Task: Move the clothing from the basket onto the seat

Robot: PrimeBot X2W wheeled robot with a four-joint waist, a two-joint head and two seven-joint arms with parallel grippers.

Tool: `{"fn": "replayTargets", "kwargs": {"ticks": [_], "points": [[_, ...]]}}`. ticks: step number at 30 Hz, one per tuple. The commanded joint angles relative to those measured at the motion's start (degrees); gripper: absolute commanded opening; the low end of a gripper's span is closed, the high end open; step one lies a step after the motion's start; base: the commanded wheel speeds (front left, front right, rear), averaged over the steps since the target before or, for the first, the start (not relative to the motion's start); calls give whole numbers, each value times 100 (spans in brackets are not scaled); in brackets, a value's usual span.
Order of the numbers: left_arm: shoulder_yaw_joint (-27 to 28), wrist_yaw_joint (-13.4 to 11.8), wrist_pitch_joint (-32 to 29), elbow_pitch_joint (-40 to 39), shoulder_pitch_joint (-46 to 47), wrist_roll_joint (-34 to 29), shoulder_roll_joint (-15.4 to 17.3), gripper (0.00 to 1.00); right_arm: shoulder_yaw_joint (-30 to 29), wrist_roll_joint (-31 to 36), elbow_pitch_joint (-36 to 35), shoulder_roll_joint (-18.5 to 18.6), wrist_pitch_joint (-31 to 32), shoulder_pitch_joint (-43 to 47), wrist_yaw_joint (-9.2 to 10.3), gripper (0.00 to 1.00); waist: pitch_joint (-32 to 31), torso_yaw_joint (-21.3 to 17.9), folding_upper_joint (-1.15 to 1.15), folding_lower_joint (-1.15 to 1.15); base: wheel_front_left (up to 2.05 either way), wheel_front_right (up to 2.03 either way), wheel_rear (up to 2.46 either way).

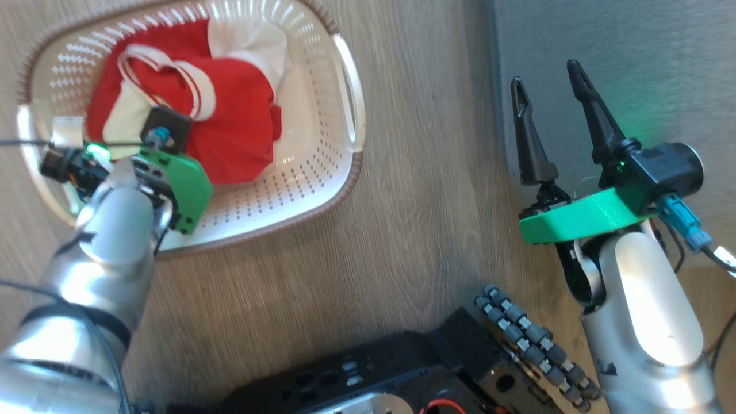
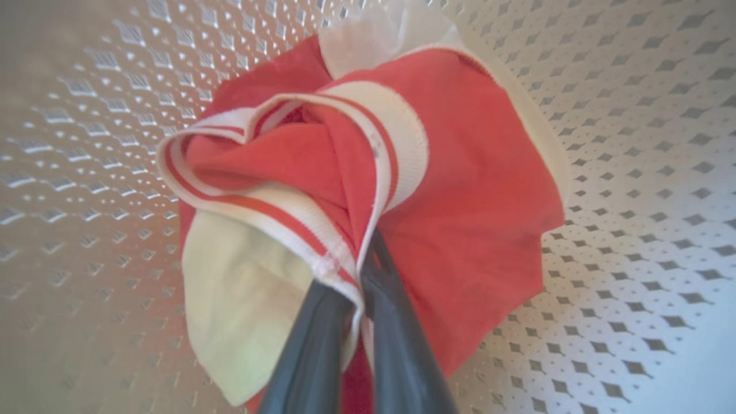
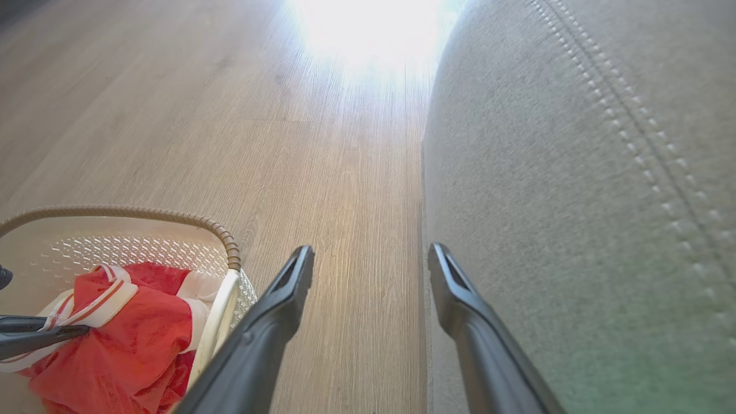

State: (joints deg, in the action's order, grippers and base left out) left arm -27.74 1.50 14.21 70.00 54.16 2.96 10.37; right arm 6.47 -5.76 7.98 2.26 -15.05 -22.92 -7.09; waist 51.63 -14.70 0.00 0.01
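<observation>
The basket [image 1: 322,172] sits on the floor [image 1: 431,172] at my ten o'clock, the clothing [image 1: 236,121] inside it and my left gripper [image 2: 363,270] in among that. The seat [image 1: 632,57] lies at two o'clock, bare floor between the two, my right gripper [image 1: 546,77] at its left edge.

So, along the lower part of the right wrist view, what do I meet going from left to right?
red clothing → basket → wooden floor → grey seat
</observation>
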Motion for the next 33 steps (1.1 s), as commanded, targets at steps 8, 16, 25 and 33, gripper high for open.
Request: {"fn": "replayTargets", "kwargs": {"ticks": [8,16,25,33], "points": [[375,-187,77,-1465,-1151,265,237,0,80,57,225,62,5,259,-40,100,-1208,152,0,-1,0,0,0],[826,-322,78,-3087,-2157,333,227,0,71,190,555,62,5,434,-40,100,-2242,292,0,-1,0,0,0],[1380,-361,78,-4586,-3065,238,-54,0,21,361,834,62,5,771,-40,100,-3233,505,0,-1,0,0,0],[1899,-312,78,-5795,-3713,138,-331,0,53,316,859,62,5,1063,-40,100,-3938,620,0,-1,0,0,0]]}}
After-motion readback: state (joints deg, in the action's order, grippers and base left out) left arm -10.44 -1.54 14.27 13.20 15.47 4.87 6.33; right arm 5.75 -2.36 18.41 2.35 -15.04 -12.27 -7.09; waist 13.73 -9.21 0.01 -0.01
